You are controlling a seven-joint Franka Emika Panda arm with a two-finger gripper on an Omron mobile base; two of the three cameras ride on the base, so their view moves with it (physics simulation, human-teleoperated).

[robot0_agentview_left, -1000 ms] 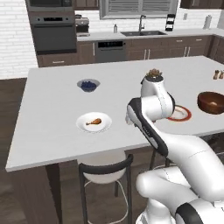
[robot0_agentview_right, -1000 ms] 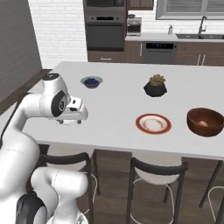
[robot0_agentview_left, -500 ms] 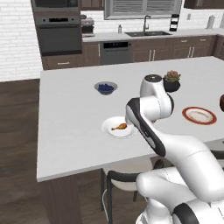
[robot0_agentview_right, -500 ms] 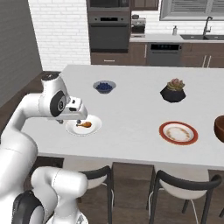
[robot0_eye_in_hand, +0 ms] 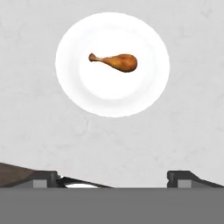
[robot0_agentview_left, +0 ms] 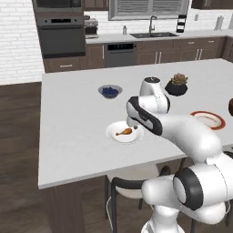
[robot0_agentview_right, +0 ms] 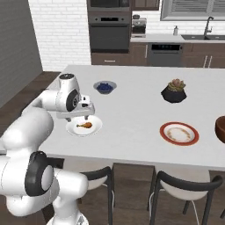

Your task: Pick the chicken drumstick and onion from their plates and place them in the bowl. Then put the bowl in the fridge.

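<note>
The chicken drumstick lies on the plain white plate, fat end to the right in the hand view. My gripper hangs above the plate's near side, open, with nothing between its fingertips. From the right base view the gripper hovers just over the drumstick on its plate. The red-rimmed plate lies further right, and no onion shows on it. The reddish-brown bowl is cut off by the right edge. The fridge is out of view.
A grey dish of blueberries and a succulent in a black pot stand toward the back of the island counter. Two stools are tucked under its near edge. Ovens and a sink line the back wall.
The whole picture has shifted: the base has driven left along the island, so the drumstick's plate now lies under my hand and the bowl has slid to the right edge.
</note>
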